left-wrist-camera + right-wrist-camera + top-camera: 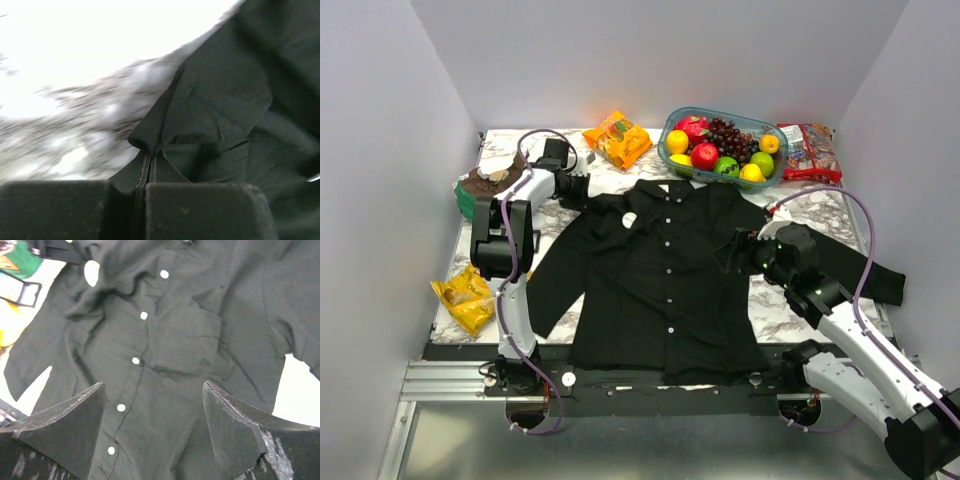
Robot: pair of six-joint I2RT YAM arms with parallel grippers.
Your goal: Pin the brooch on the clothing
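Observation:
The clothing (670, 275), a black button-up shirt (175, 340), lies spread flat on the marble table (815, 215). The brooch (629, 219), a pale round disc, rests on the shirt's chest near the collar; the right wrist view has the brooch (91, 273) at upper left. My left gripper (582, 190) is at the shirt's left shoulder, shut on a pinched fold of black cloth (200, 110) that bunches at the left gripper (150, 156). My right gripper (738, 250) hovers open over the shirt's right side, with nothing between the right gripper's (154, 387) fingers.
A clear tub of fruit (720, 145), an orange snack bag (617, 140) and a red packet (807, 152) line the back edge. A yellow bag (465, 297) lies at the front left, a green and brown object (480, 185) at the far left.

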